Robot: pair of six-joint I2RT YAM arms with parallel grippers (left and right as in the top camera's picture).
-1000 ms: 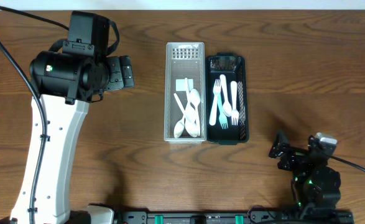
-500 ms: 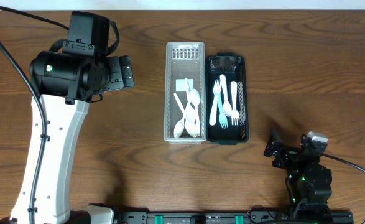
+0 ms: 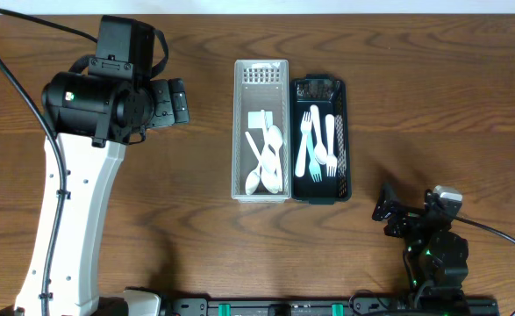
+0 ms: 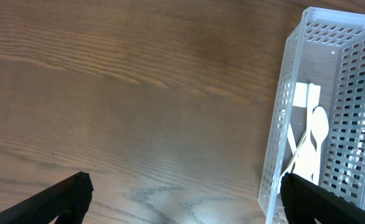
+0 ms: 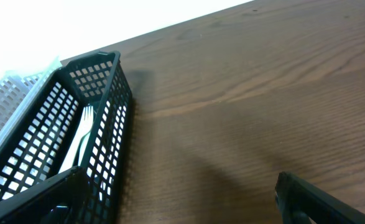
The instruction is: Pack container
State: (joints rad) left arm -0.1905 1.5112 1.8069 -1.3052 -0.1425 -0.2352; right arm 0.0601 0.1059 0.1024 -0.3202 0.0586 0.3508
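Note:
A white slotted basket [image 3: 238,132] at the table's middle holds white spoons [image 3: 270,162]. Beside it on the right a black slotted basket [image 3: 345,132] holds white forks [image 3: 314,145]. My left gripper [image 3: 176,104] hangs open and empty over bare wood left of the white basket [image 4: 275,143]. My right gripper [image 3: 393,211] is open and empty low at the front right, just right of the black basket [image 5: 107,130]; a fork [image 5: 83,134] shows through its mesh.
The wooden table [image 3: 432,105] runs to a pale back edge. The left arm's white link [image 3: 68,219] lies over the left side. The right arm's base [image 3: 437,259] sits at the front edge.
The right arm shifted slightly left between the earliest frame and half a second ago, then stayed still. The left arm and the baskets have not moved.

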